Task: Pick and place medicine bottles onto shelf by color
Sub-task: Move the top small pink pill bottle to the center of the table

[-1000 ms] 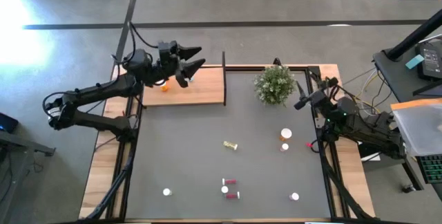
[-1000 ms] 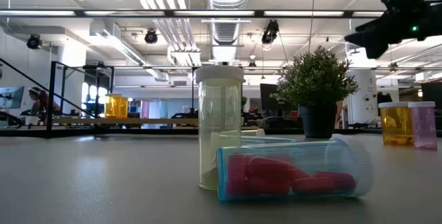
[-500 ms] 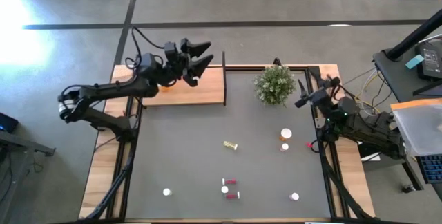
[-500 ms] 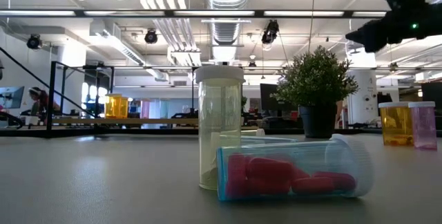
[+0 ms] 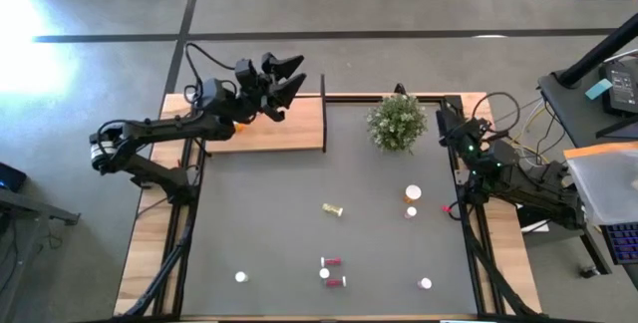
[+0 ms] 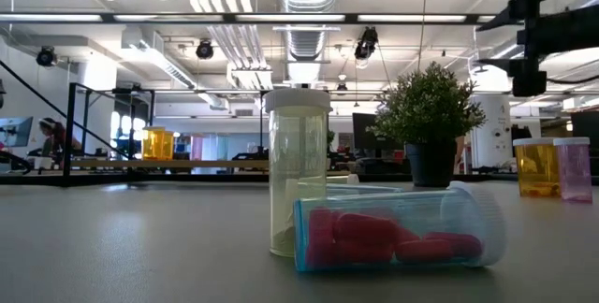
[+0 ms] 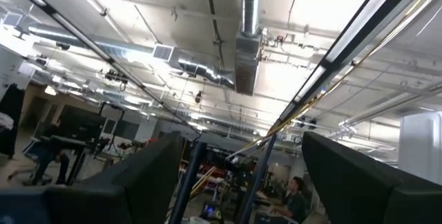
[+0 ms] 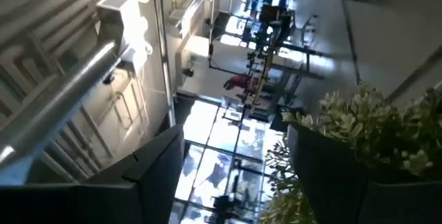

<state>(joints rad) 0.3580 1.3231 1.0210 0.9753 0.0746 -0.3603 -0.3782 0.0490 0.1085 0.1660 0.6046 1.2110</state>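
Dark grey matting covers the table, and we start at our left jaws, spread wide and empty, raised over the far edge of the shelf close to its thin dark upright end. On the shelf just behind that arm we see one orange bottle. Our right jaws are also parted with nothing between them, held up at the table's right edge next to the potted plant; the right wrist view looks past them at the plant's leaves.

Farther out on the mat lie the remaining bottles: an orange one and a pink one standing near the right side, a yellow one lying mid-table, and two red bottles on their sides near the front with white-capped ones close by. In the low view a red bottle lies against an upright yellowish one.
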